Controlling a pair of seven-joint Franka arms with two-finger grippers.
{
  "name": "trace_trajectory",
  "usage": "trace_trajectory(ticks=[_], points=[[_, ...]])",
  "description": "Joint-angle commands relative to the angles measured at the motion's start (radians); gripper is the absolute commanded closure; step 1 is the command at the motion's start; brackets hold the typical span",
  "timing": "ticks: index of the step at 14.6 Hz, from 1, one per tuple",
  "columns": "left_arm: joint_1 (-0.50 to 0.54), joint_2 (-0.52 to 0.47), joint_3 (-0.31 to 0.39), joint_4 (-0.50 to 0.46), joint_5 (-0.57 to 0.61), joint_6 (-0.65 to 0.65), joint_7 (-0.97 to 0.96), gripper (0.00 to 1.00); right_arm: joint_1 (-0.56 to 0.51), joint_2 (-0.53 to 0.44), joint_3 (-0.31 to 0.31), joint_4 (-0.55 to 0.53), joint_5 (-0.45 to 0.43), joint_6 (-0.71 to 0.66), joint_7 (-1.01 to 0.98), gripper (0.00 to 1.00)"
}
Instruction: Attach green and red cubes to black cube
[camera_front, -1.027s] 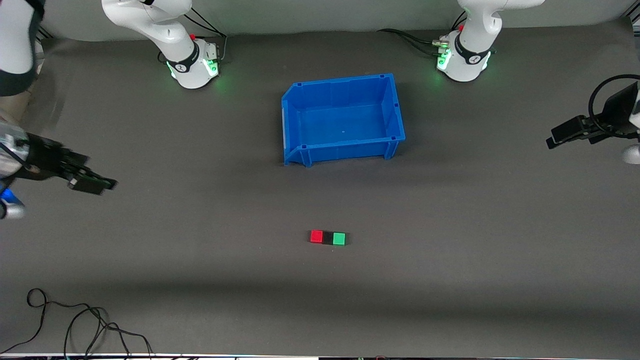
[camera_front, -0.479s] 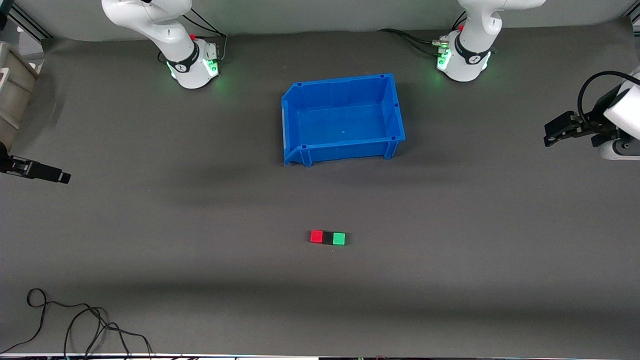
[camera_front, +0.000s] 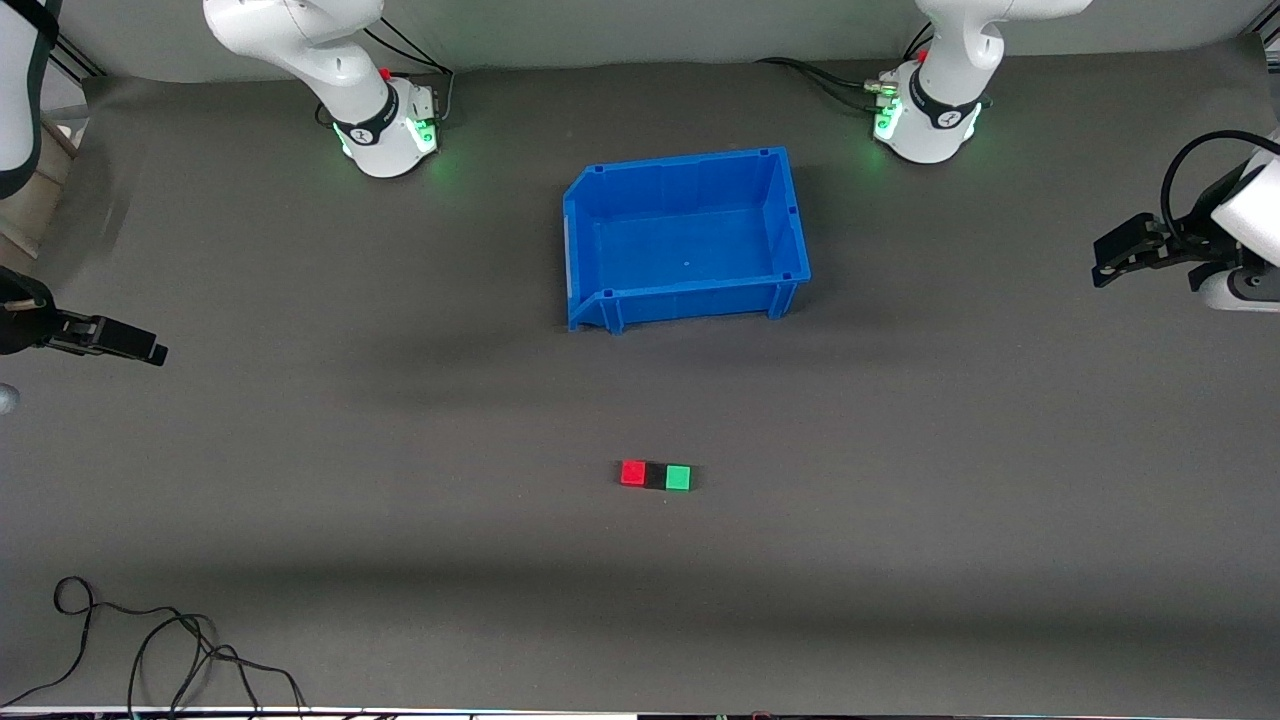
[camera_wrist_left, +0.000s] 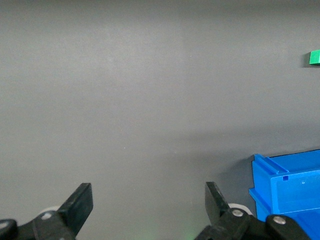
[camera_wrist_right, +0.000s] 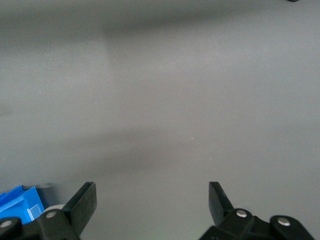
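Finishing clean: three cubes joined, both arms held wide of the work

Lying in a tight row on the grey mat (camera_front: 900, 480), the red cube (camera_front: 633, 473), the black cube (camera_front: 655, 476) and the green cube (camera_front: 678, 478) looked already joined, the black one between the two coloured ones and touching both. The row sat nearer the front camera than the blue bin (camera_front: 790, 215), well apart from it, about midway between the arms' ends of the table. The bin was empty.

The left gripper (camera_front: 1108, 266) hung over the mat at the left arm's end of the table, its fingers (camera_wrist_left: 80, 202) spread wide and holding nothing; its wrist view caught a corner of the bin and the green cube far off. The right gripper (camera_front: 150, 352) hung over the right arm's end, its fingers (camera_wrist_right: 85, 200) likewise spread and empty, bare mat beneath them.

Judged from this, the attaching seemed done and the step in hand was parking. Doing it well meant keeping both arms high and out at the table's ends, with no sweep across the middle that might nudge the row or break a joint. Any check of the joints was best made by looking, since the cubes were small and a light knock would likely shift all three. A loose cable (camera_front: 150, 650) lay at the mat's near edge, clear of everything.
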Motion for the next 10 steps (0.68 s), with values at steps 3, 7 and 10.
trace_trajectory(ticks=[3,7,10], points=[[-0.007,-0.015,0.005,-0.003,0.027,-0.004,-0.003,0.00,-0.050,-0.046,0.054,-0.046,-0.039,0.029,-0.013,0.00],[-0.009,-0.015,0.005,-0.009,0.018,-0.013,-0.005,0.00,-0.163,-0.154,0.200,-0.192,-0.091,0.109,-0.004,0.00],[-0.009,-0.015,0.005,-0.009,0.019,-0.007,-0.005,0.00,-0.212,-0.185,0.243,-0.241,-0.095,0.147,-0.002,0.00]])
